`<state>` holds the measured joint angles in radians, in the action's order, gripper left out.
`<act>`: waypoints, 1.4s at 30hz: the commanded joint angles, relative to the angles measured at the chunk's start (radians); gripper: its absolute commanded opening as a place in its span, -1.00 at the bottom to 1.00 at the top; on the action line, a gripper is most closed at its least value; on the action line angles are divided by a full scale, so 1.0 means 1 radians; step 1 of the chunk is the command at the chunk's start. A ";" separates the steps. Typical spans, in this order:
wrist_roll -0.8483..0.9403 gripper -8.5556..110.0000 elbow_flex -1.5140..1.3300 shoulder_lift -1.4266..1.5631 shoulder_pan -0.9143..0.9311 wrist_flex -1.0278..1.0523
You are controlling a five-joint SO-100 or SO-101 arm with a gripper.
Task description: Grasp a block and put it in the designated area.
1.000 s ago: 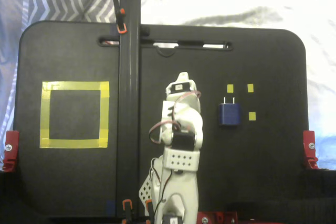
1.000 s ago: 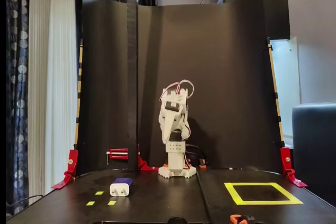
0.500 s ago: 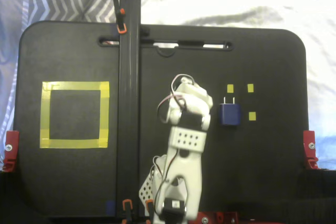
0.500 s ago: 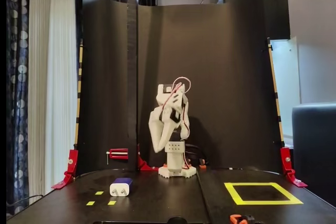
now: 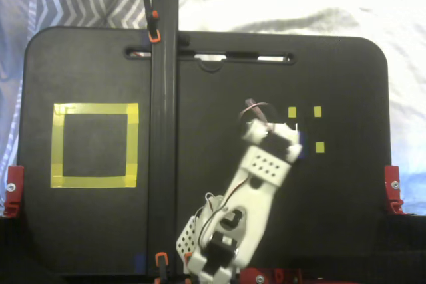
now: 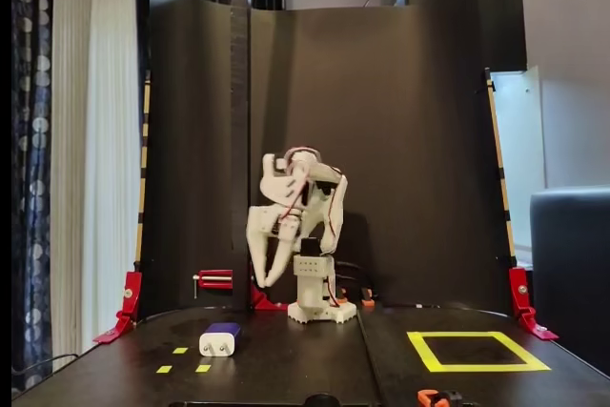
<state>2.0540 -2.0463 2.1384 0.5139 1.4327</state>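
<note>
The block, dark navy with a white plug end, lies on the black table at the front left in a fixed view. From above, only a blue sliver of the block shows past the white arm. The gripper hangs fingers-down above the table, behind and right of the block and well clear of it. Seen from above, the gripper seems to sit over the block and its jaws are hidden. The designated area is a yellow tape square at the left, and the same designated area lies front right in the other view.
Small yellow tape squares mark the spot around the block. A flat black bar lies between the arm and the yellow square. Red brackets clamp the table edges. A black backdrop rises behind the arm base.
The arm has swung from upright over the table's middle toward the block. It now leans out with the gripper lowered but still short of it. The block has not moved.
</note>
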 commanded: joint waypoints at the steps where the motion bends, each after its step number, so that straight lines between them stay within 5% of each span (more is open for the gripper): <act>1: 0.066 -0.86 0.061 -0.046 0.051 0.002; 31: 0.249 -0.85 0.120 -0.387 0.298 -0.301; 35: 0.249 -0.78 0.120 -0.387 0.304 -0.302; 42: 0.295 -0.28 0.118 -0.394 0.314 -0.301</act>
<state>2.3317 -1.9635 1.7457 0.8222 1.1351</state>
